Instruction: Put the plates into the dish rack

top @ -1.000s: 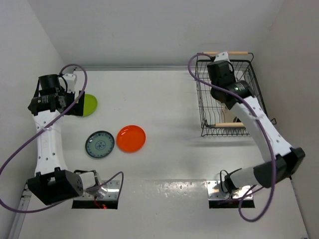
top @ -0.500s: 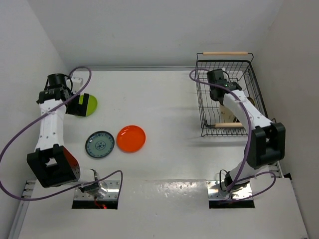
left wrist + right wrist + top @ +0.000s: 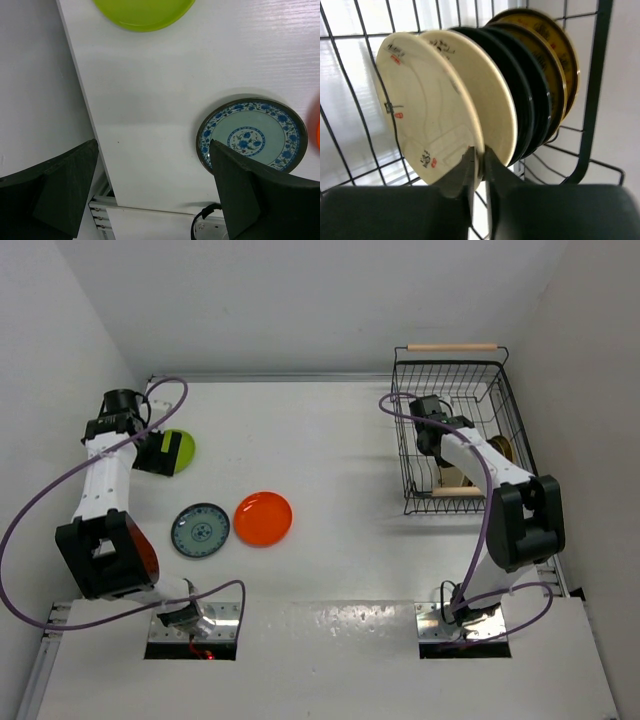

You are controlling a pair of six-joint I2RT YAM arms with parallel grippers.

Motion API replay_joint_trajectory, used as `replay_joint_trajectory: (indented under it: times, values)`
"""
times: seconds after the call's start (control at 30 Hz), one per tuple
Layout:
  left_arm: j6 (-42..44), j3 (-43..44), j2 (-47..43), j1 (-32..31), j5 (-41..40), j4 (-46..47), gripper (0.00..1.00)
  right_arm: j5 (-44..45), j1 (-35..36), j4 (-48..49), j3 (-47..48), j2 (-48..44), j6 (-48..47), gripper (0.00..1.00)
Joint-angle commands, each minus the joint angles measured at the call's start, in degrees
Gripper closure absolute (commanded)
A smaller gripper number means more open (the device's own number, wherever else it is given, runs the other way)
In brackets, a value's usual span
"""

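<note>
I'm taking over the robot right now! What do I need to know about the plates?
Left gripper: open, empty, over the table near the lime green plate.
Right gripper: shut on the rim of the front cream plate, inside the dish rack.
Done: six plates stand in the rack: that one, the second cream plate, two black plates, two gold-brown plates.
Left: lime green plate, teal plate and orange-red plate lie on the table.
</note>
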Motion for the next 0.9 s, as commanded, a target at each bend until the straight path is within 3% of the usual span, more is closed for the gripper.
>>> replay_joint_trajectory:
  times: [0.0,0.13,0.17,0.3,0.5,0.63,0.7,0.77,0.83,0.87]
  values:
    - [0.60,0.15,1.00,0.26,-0.48,1.43,0.03,-2.99,-0.25,-2.49,0.48,0.27,4.00,0.86]
    - [1.12,0.84,3.37,1.31,0.04,1.43,0.02,-3.08,-0.25,-3.99,4.16,0.01,3.92,0.61]
    - [1.12,1.37,4.51,1.83,0.65,1.43,0.02,-3.52,-0.34,-3.99,4.78,-0.25,3.31,0.50]
    - [1.12,6.20,8.46,4.03,3.03,1.96,0.02,-5.27,-0.42,-5.92,9.61,-1.21,3.04,0.30]
    - [-2.12,17.95,22.95,6.06,6.90,2.66,0.02,-8.09,1.15,-9.27,18.05,-2.10,1.90,0.03]
    - [-5.03,25.53,32.37,8.34,8.99,1.26,0.10,-8.62,3.09,-11.11,22.62,-4.29,1.72,0.00]
    - [-0.66,26.34,33.78,9.05,18.28,-2.86,0.19,-8.71,4.75,-11.73,23.94,-5.26,1.81,0.00]
    - [12.85,25.12,32.04,8.26,29.07,-7.68,0.22,-10.19,5.98,-11.55,23.86,-7.80,1.46,0.00]
    - [29.41,17.50,25.90,4.50,31.59,-14.72,0.22,-12.65,9.06,-10.77,22.02,-11.04,0.93,0.00]
    - [32.21,13.72,23.27,3.00,29.51,-14.74,0.19,-13.97,10.11,-9.11,21.32,-11.67,0.76,0.00]
